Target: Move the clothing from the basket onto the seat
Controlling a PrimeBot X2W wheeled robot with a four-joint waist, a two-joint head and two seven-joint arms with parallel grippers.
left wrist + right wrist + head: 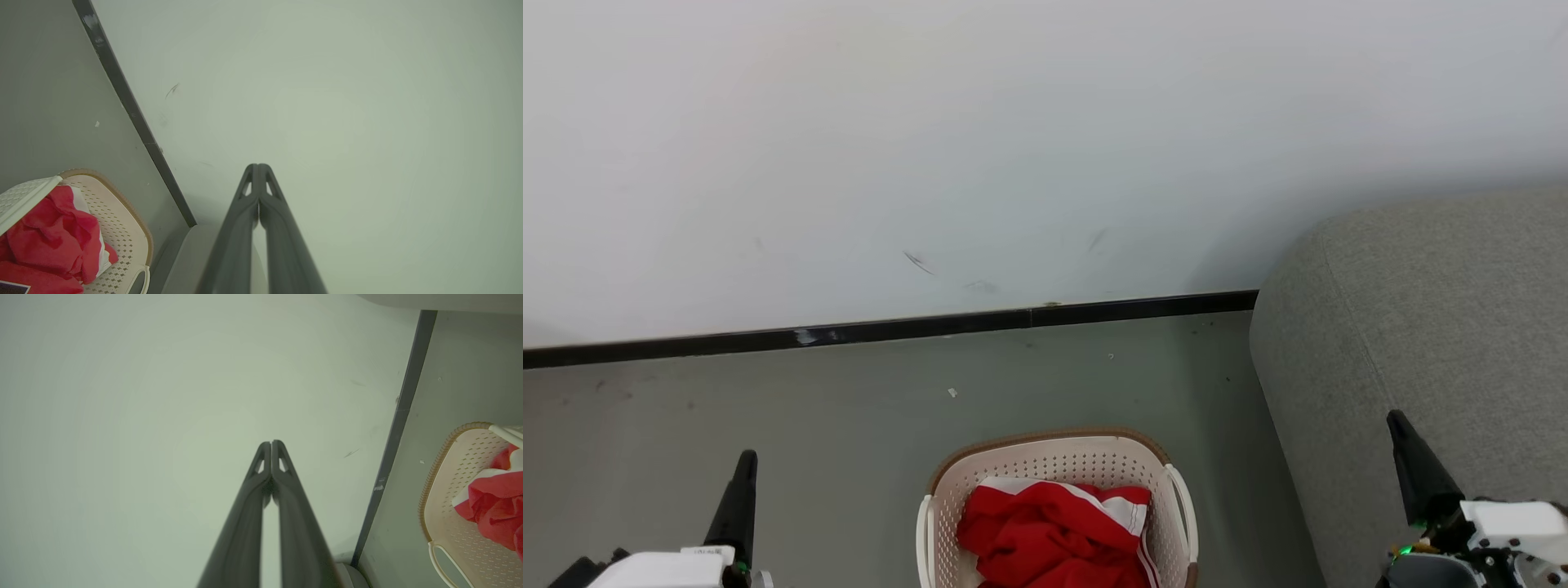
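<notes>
The cream perforated basket with a brown rim stands on the grey floor at the bottom centre of the head view. Crumpled red clothing with white trim lies inside it. The grey seat rises to the basket's right. My left gripper is shut and empty, left of the basket and apart from it. My right gripper is shut and empty, in front of the seat. Each wrist view shows its own shut gripper pointing at the wall, with the basket and clothing off to one side.
A white wall with a black baseboard runs behind the basket. Bare grey floor lies between my left gripper and the basket and beyond the basket up to the wall.
</notes>
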